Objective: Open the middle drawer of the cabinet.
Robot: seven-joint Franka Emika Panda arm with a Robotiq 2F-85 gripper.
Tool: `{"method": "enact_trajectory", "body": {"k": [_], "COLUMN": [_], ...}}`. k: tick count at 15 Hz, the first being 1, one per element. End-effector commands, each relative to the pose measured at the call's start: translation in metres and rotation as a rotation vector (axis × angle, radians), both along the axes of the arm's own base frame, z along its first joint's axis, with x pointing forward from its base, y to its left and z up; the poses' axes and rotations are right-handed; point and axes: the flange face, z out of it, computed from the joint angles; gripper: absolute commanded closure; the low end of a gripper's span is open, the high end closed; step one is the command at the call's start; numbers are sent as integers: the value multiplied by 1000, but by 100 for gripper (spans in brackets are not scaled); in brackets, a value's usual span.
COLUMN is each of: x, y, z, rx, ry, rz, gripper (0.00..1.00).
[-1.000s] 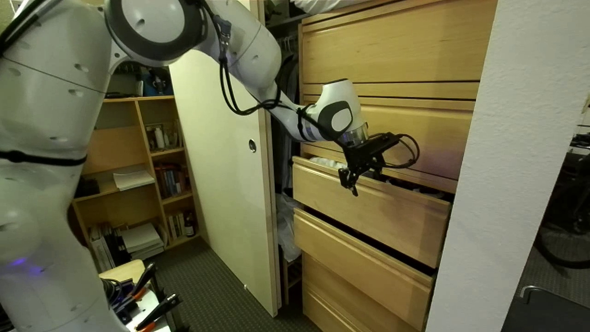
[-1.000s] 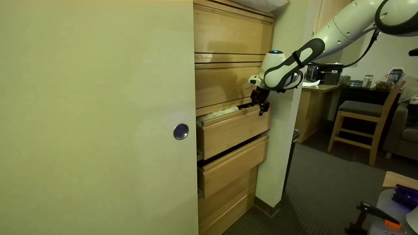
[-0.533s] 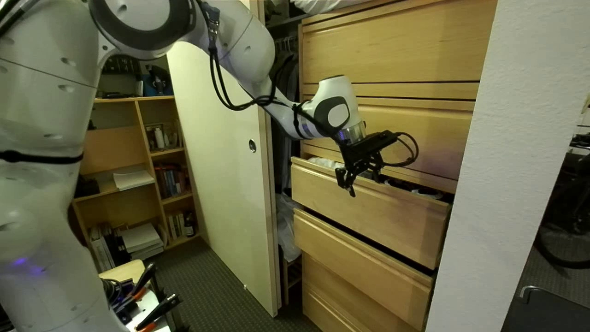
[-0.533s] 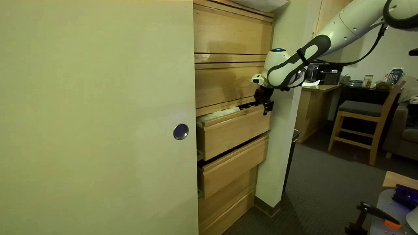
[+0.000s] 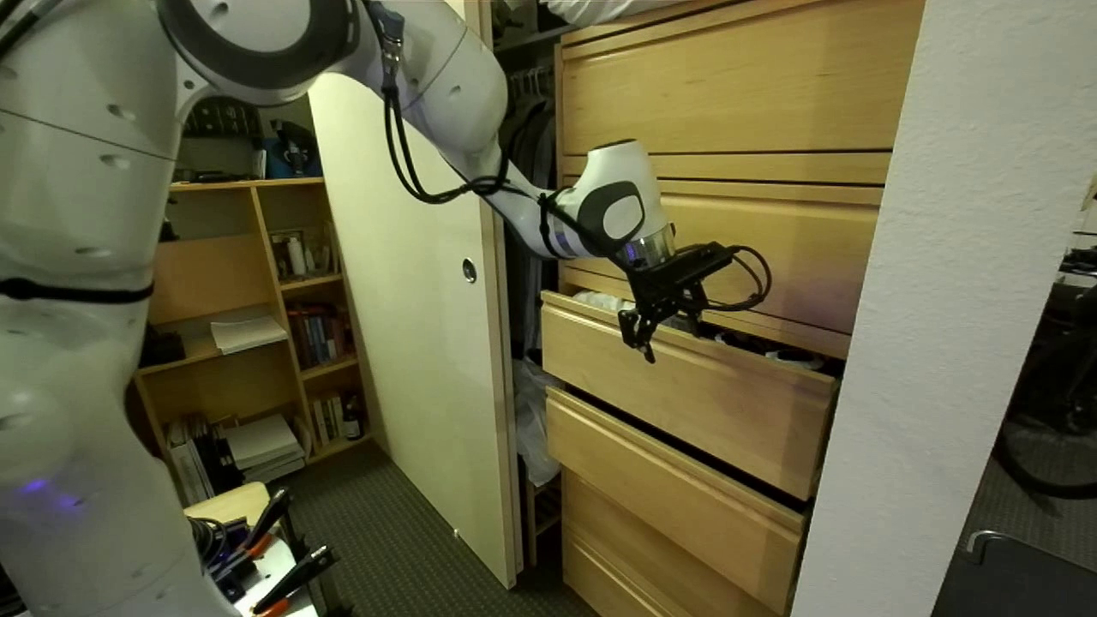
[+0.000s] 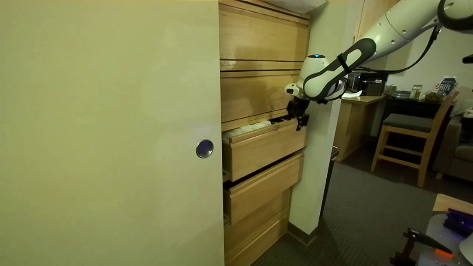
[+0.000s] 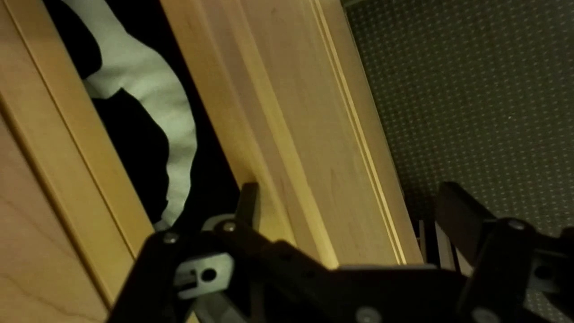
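I see the gripper point(image 7: 350, 195) spread wide over the middle drawer point(image 5: 686, 398), which sticks partway out of the cabinet point(image 5: 728, 94).

We have room to pass in front of the middle drawer point(image 5: 686, 394), above the carpet point(image 7: 466, 98); behind its top edge, a white strip point(image 7: 175, 121) crowds the gap. The wall point(image 6: 314, 177) blocks us between the cabinet point(image 6: 266, 65) and the counter's point(image 6: 366, 99) near edge.

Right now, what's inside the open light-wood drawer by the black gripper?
White crumpled stuff at one end, and a pale curved band amid black. The drawer's flat wooden front hides what's deeper; the light-wood cabinet covers the back.
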Motion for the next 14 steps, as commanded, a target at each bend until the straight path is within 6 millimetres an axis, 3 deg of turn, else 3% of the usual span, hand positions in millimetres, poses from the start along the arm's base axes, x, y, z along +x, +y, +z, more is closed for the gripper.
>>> {"method": "enact_trajectory", "body": {"k": [1,7,14], "x": [0,19,41], "y": [7,36,65], "z": [8,15,-13], "rx": [41,104,134], "ry": [-79,-161,-145], "rz": [37,61,66], "gripper": [0,0,0]}}
